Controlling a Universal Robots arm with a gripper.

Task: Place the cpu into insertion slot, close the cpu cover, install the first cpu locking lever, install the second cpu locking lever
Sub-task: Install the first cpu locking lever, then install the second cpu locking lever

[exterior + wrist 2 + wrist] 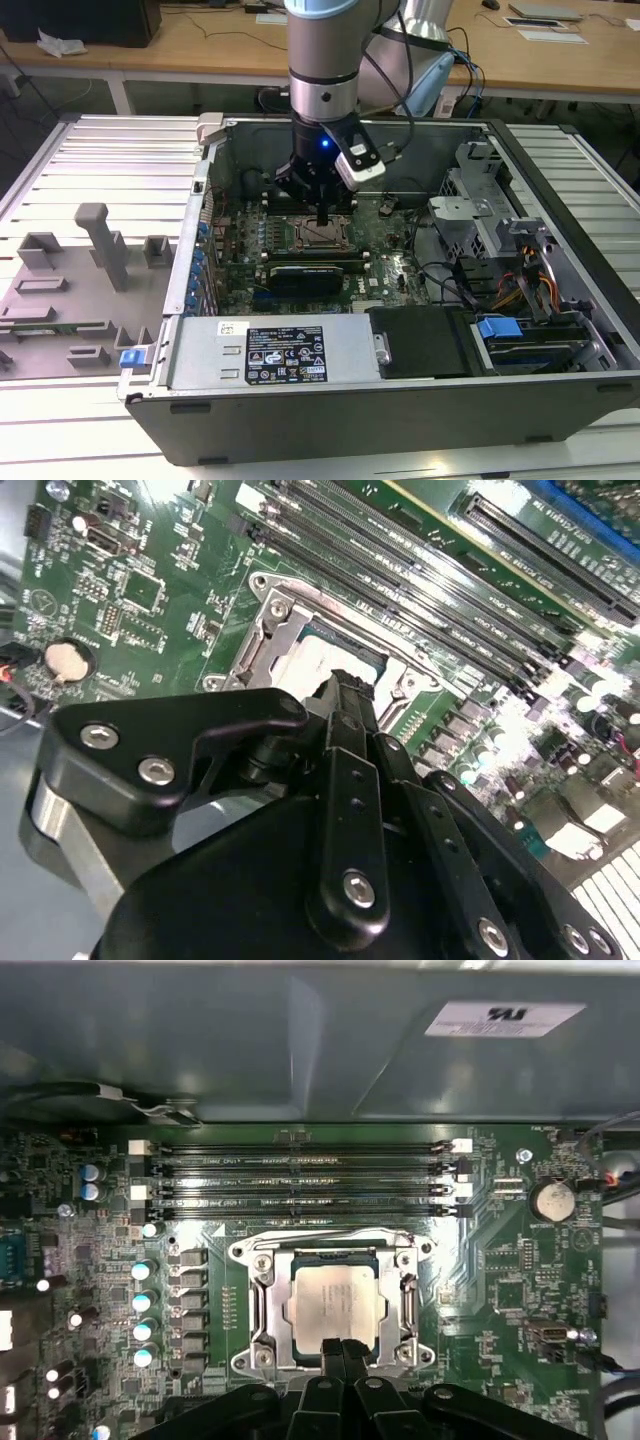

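Cpu (333, 1305) seated in socket just beyond fingers (343, 1348), pressed together, holding nothing. Cpu cover (262, 1305) framing chip, apparently lowered. Step 1 judged done; 2 locking levers seemingly left, state hard to tell.

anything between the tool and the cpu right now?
Nothing visible. In the first wrist view the tool sits at the near edge of the cpu, which lies in the socket inside the cpu cover frame. The fingers look closed together.
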